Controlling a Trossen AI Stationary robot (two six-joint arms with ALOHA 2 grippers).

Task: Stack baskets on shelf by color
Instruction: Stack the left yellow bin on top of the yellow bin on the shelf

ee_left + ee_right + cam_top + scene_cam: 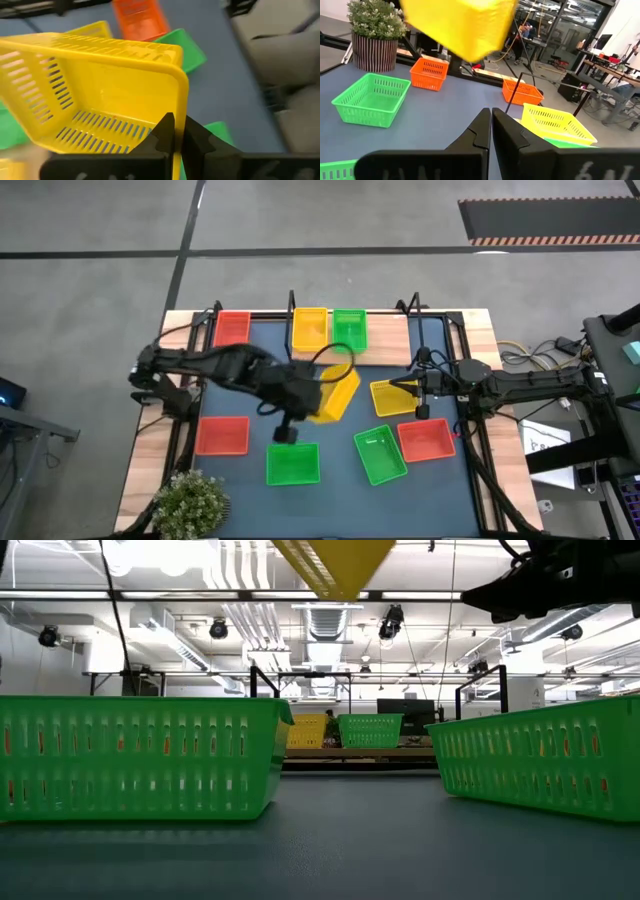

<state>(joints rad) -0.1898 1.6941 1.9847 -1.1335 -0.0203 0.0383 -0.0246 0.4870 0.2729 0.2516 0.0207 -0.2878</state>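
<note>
With two baskets on the shelf [385,340], our left hand [318,395] was clamped on a lifted yellow basket [336,395] over the counter [340,470], our right hand [408,388] waited with fingers together, and six remained.

overhead, table-level, two wrist cameras

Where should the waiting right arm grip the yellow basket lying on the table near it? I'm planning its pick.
Grip the yellow basket by one thin rim wall, coming straight down from above: it sits flat and open-topped, and the left gripper holds its lifted yellow basket the same way. The right gripper is above it.
</note>
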